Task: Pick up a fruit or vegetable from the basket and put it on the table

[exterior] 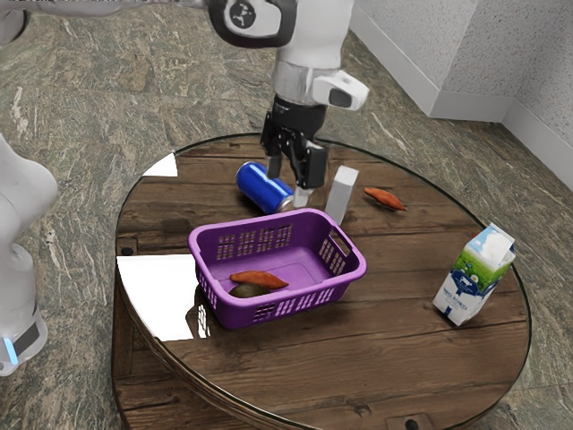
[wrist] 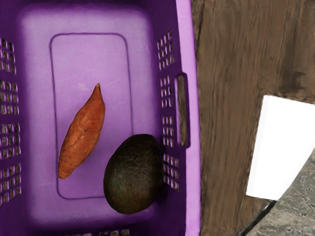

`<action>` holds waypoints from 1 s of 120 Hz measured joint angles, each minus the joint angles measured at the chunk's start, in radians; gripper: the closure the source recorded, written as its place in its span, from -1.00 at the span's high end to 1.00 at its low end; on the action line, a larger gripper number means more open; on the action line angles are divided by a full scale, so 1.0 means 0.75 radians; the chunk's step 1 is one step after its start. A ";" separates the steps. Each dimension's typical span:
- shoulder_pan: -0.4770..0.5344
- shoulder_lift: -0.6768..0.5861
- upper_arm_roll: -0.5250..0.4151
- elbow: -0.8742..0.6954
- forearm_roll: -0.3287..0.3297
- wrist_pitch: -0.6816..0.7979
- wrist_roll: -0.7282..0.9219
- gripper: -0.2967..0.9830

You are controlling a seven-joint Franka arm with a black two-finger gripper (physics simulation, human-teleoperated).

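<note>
Exterior view: gripper (exterior: 288, 185) is over the table (exterior: 416, 345), pointing down, beyond the basket (exterior: 277, 309) as seen from here. Fingers apart, nothing gripped. Blue can (exterior: 261, 188) lies on its side by the gripper, on the exterior view's left; white block (exterior: 342, 195) stands upright on the exterior view's right of it. Can't tell if the gripper touches either.

Produce: one sweet potato on the table (exterior: 385, 199), past the block, clear of the basket. Another sweet potato in the basket (exterior: 260, 279), plus an avocado (exterior: 251, 291), both on the basket floor. Milk carton (exterior: 475, 276) upright near the table edge, exterior view's right. White patch (exterior: 157, 300) on the table beside the basket, exterior view's left.

Wrist view: camera looks down into the basket. Basket sweet potato lies slantwise on the bottom, one end tapering to a thin point. Avocado is beside it, just apart, close to the wall with the handle slot (wrist: 182, 113). Outside that wall: wood, white patch, some stone floor (wrist: 290, 214).
</note>
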 joint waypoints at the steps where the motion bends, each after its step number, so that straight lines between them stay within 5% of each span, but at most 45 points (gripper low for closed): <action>1: 0.002 -0.002 0.000 -0.012 0.000 0.000 0.018 0.53; 44: 0.027 0.136 0.089 -0.131 -0.034 0.038 0.596 0.54; 91: 0.099 0.008 0.122 -0.333 -0.130 0.154 0.787 0.54; 120: 0.092 0.092 0.117 -0.406 -0.138 0.265 0.856 0.54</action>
